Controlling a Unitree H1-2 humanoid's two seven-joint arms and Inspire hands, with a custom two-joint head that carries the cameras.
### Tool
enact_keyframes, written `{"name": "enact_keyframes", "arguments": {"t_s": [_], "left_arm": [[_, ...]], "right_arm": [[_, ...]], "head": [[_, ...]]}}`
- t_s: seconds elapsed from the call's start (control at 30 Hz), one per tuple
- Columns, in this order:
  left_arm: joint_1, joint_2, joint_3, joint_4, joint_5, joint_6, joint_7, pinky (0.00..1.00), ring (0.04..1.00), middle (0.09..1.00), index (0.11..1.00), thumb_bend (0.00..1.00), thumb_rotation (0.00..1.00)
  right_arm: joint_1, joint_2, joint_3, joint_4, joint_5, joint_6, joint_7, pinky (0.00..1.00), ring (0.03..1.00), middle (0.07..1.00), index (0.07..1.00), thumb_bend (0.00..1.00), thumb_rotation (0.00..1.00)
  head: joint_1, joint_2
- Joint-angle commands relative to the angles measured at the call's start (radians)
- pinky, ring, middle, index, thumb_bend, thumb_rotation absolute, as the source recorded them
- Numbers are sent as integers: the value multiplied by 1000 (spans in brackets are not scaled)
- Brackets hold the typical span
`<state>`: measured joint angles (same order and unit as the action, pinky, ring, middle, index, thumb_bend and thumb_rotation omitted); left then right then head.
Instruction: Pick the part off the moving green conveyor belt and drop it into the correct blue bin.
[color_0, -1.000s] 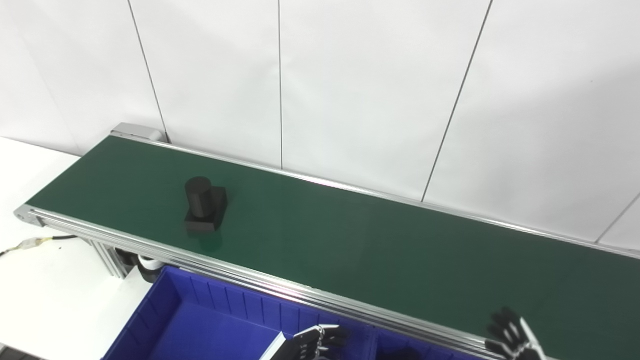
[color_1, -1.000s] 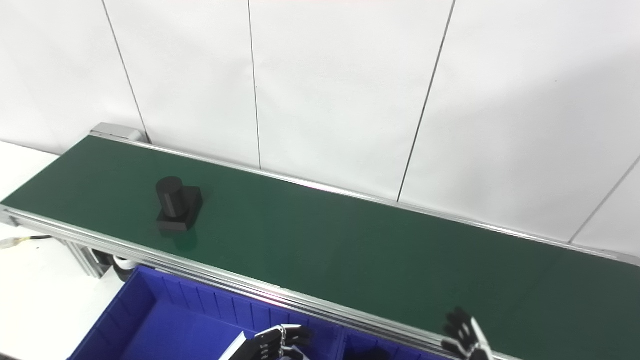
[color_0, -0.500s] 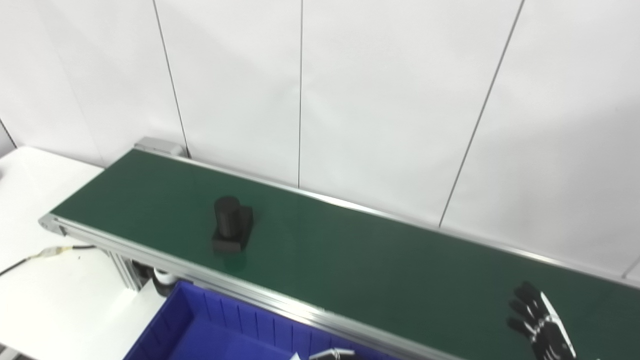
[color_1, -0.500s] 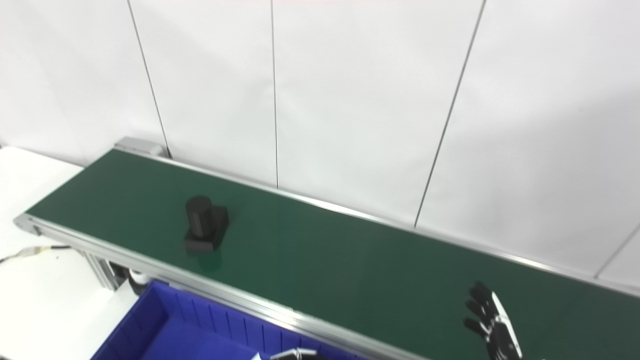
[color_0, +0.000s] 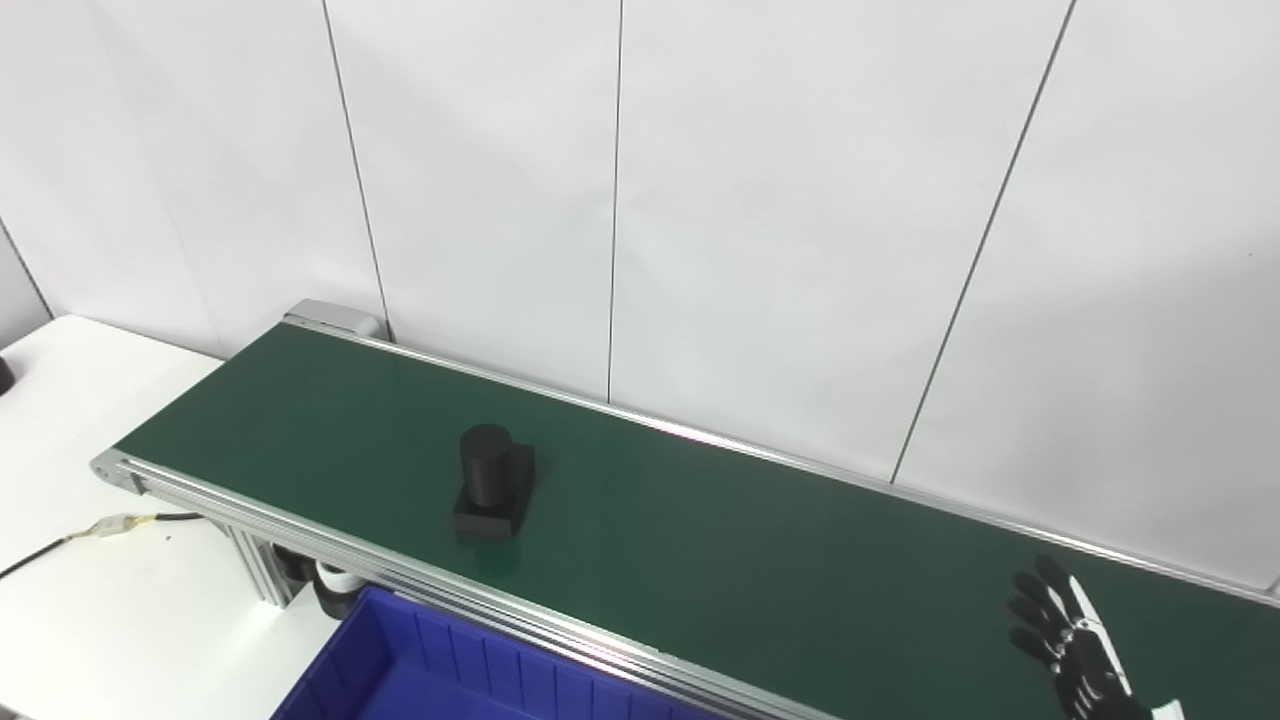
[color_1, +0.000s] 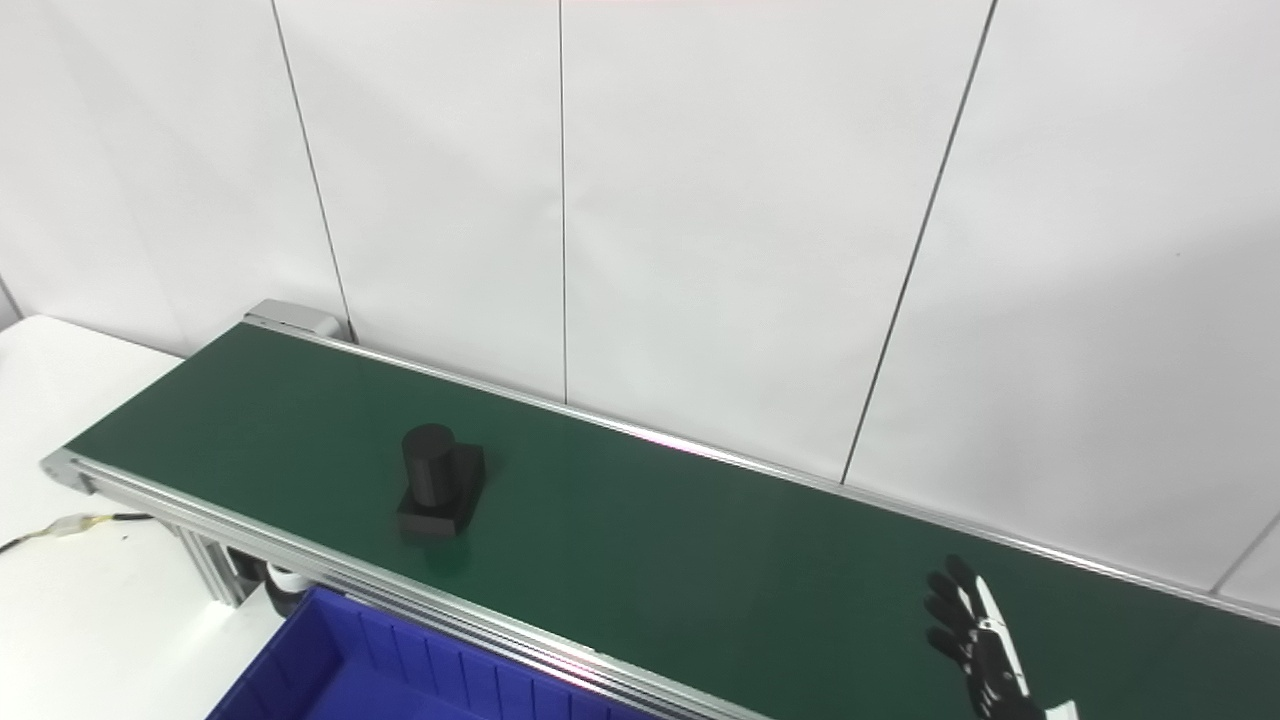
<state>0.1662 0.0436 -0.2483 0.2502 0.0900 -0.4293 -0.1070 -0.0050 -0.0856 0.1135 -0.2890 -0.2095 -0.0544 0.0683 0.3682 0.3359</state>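
Green belt (color_0: 760, 560) runs from the upper left of the frame down to the lower right, framed by silver aluminium rails along both long edges. Black part (color_0: 492, 483) stands on the belt left of centre: a short upright cylinder on a flat rectangular base, nearer the front rail than the back one, with a faint reflection on the belt just in front of it. Nothing touches it.

Right hand (color_0: 1072, 640) shows at the lower right corner, over the belt, well apart from the part. It is black with pale links on its back, its fingers (color_1: 948, 592) stretched out and spread apart, pointing up and away toward the wall, and it holds nothing. Its wrist runs off the bottom edge.

Left hand is out of view in both pictures.

Blue bin (color_0: 430, 670) sits at the bottom of the frame, left of centre, below the front rail; only its far wall with vertical ribs and a part of its inside are seen, and its content cannot be told.

White table (color_0: 90, 590) fills the lower left, with a thin cable (color_0: 70, 530) and a pale connector lying on it near the belt's end. White wall panels (color_0: 780, 220) with dark vertical seams stand behind the belt.
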Motion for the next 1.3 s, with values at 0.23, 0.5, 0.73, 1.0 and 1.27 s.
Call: {"name": "enact_keyframes", "arguments": {"t_s": [0.23,0.5,0.73,1.0,1.27], "left_arm": [[-22,-2,-17,-4,-11,-41,25,680,764,788,741,984,8],[-21,-6,-15,0,-10,-40,34,668,758,785,733,1000,27],[-18,-3,-15,-5,-30,-41,20,689,772,792,742,988,32],[-13,8,-15,-22,-29,-41,22,672,768,797,745,997,50],[-12,16,-13,-30,-35,-41,16,668,768,801,752,992,37]], "right_arm": [[-43,5,-1,-23,-2,9,4,813,870,895,936,934,215],[-63,8,-2,-20,-16,24,0,794,857,897,932,937,212],[-82,15,1,-7,-51,-1,-13,770,834,865,910,954,259],[-93,37,4,-25,-75,6,-26,763,821,857,899,945,251],[-122,44,-10,-22,-96,30,-21,780,815,848,892,917,250]], "head": [[-16,3],[-62,6],[-115,20],[-168,43],[-209,60]]}}
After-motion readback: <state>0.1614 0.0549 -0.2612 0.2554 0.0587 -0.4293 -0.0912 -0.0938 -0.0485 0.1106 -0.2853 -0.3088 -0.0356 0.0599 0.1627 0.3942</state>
